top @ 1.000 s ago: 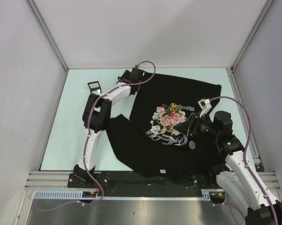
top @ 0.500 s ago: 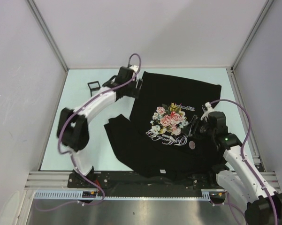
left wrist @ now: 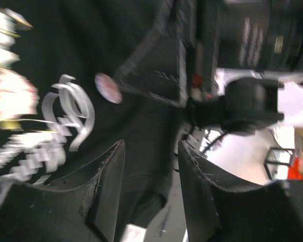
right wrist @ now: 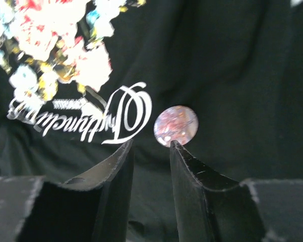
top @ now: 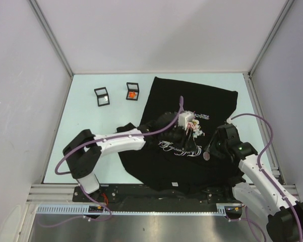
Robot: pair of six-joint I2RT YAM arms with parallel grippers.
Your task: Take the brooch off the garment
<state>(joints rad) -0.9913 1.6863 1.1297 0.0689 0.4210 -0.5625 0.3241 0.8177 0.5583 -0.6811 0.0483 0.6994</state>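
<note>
Round mottled-pink brooch [right wrist: 176, 125] on black garment [right wrist: 232, 75] — right end effector [right wrist: 151, 145] and left end effector [left wrist: 151, 146] narrowly parted, empty.

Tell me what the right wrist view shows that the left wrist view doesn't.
Only the right wrist view: the brooch in sharp focus, just beyond the open right gripper. Only the left wrist view: the right arm from the front, the open left gripper, and a small box at the frame's edge. Both: the brooch on the black garment, beside the white lettering.
</note>
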